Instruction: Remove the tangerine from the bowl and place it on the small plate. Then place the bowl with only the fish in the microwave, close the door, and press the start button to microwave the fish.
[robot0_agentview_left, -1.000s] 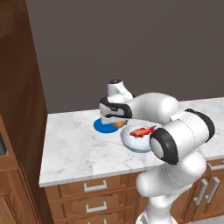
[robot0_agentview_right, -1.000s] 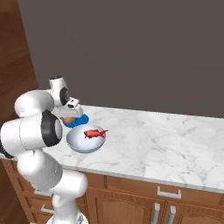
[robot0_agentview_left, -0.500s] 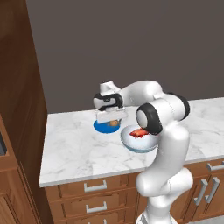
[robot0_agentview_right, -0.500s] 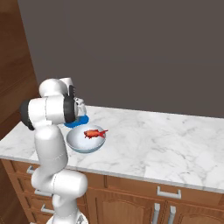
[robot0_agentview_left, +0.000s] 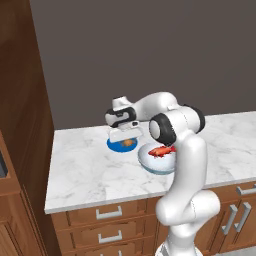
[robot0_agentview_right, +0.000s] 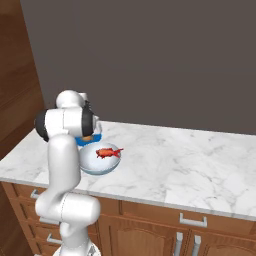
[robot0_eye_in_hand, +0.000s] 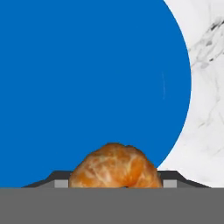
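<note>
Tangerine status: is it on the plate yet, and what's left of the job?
Done: the tangerine is out of the bowl; only the fish lies there. In hand: the gripper holds the tangerine over the small blue plate; contact and release cannot be told. Left: bowl into the microwave, door shut, start pressed.

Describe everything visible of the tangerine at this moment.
The tangerine is a small round orange-brown ball with a mottled, segmented-looking peel. It is out of the bowl and sits over the blue plate, a little right of the plate's middle in the left base view. The gripper is directly above it, with a dark fingertip showing on each side of the fruit. Whether the fingers touch it, or whether it rests on the plate, cannot be told.
</note>
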